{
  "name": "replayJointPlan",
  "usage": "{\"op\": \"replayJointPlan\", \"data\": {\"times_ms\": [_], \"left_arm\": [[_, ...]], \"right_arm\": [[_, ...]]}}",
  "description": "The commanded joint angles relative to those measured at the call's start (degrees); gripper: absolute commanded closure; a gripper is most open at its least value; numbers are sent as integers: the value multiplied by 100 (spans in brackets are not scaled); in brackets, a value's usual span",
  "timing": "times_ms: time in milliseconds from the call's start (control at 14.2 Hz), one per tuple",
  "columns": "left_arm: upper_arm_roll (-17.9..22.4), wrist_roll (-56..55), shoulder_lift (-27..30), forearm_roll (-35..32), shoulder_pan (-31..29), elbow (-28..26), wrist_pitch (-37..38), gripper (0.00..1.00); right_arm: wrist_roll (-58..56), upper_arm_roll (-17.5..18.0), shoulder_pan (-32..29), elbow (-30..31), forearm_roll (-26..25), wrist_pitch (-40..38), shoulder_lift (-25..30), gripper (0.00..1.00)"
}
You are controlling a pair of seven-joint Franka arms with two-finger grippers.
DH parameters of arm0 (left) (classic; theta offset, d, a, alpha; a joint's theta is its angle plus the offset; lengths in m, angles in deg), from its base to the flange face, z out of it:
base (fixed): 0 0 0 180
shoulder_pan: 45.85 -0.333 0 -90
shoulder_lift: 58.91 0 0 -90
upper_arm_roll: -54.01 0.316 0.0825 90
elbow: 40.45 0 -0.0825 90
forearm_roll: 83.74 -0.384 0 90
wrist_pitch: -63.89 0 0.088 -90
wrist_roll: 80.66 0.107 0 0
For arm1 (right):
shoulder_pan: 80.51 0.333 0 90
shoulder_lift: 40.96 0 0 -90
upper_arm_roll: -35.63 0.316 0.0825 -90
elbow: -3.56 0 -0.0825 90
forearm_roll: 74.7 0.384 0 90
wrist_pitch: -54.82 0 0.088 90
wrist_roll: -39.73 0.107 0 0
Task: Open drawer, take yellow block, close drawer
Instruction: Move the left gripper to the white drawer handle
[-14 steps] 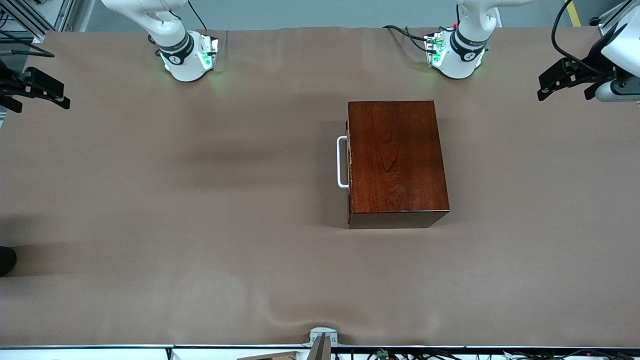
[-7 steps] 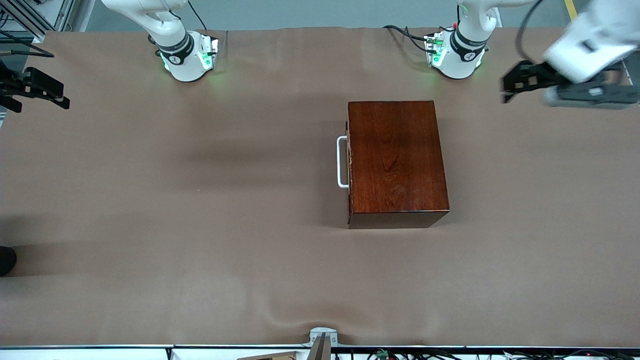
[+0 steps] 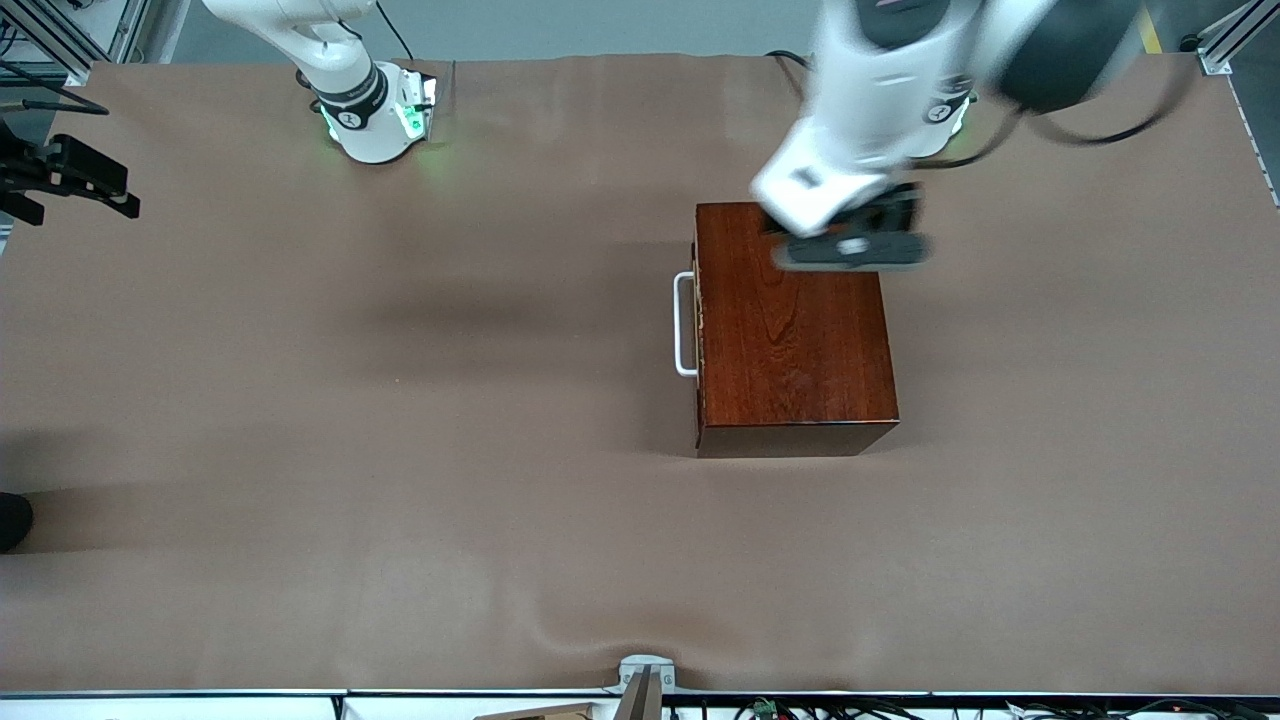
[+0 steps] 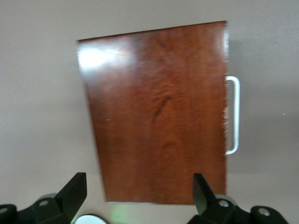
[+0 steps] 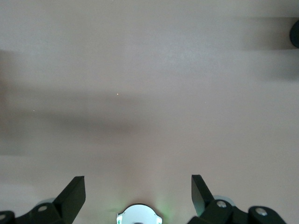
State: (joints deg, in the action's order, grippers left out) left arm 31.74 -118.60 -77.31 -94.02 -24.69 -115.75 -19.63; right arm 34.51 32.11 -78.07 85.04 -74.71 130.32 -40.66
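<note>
A glossy reddish-brown wooden box [image 3: 795, 330] stands on the table, closer to the left arm's base. Its drawer is shut; only the white bar handle [image 3: 684, 325] shows, on the side that faces the right arm's end. The yellow block is hidden. My left gripper [image 3: 845, 238] hangs over the box's edge nearest the bases. In the left wrist view it [image 4: 138, 193] is open and empty, with the box [image 4: 159, 112] and handle [image 4: 232, 114] below it. My right gripper [image 3: 75, 195] waits at the right arm's end of the table, open [image 5: 138, 193] over bare cloth.
Brown cloth [image 3: 400, 400] covers the whole table. The right arm's base [image 3: 375, 115] stands at the edge farthest from the camera. A metal bracket [image 3: 645, 680] sits at the nearest edge, and a dark round object [image 3: 12, 520] lies at the right arm's end.
My left arm has swung in from the left arm's end of the table to a spot over the box. The right arm, box and drawer have not moved.
</note>
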Motion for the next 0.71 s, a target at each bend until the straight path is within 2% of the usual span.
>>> {"op": "replayJointPlan", "data": {"times_ms": [0,141,283,353,495,636], "left_arm": [[232,-712,-891,-229,676,858,-163,0],[748,-864,-1304,-229,1378,1095,-480,0],[1678,-1049,-1753,-211,2362,1499,-507,0],[2022,-1058,-1911,-194,2706,1535,-568,0],[2219,-1093,-2149,-185,2998,1536,-770,0],[2202,-1093,-2307,-158,3025,1536,-850,0]], "right_arm": [[3,10,-15,8,-17,26,58,0],[-5,10,-58,8,-26,113,49,0],[-5,1,-68,8,-35,166,14,0],[-5,1,-50,17,-35,158,14,0],[-5,1,-33,17,-35,158,14,0],[3,1,-6,17,-35,158,14,0]]}}
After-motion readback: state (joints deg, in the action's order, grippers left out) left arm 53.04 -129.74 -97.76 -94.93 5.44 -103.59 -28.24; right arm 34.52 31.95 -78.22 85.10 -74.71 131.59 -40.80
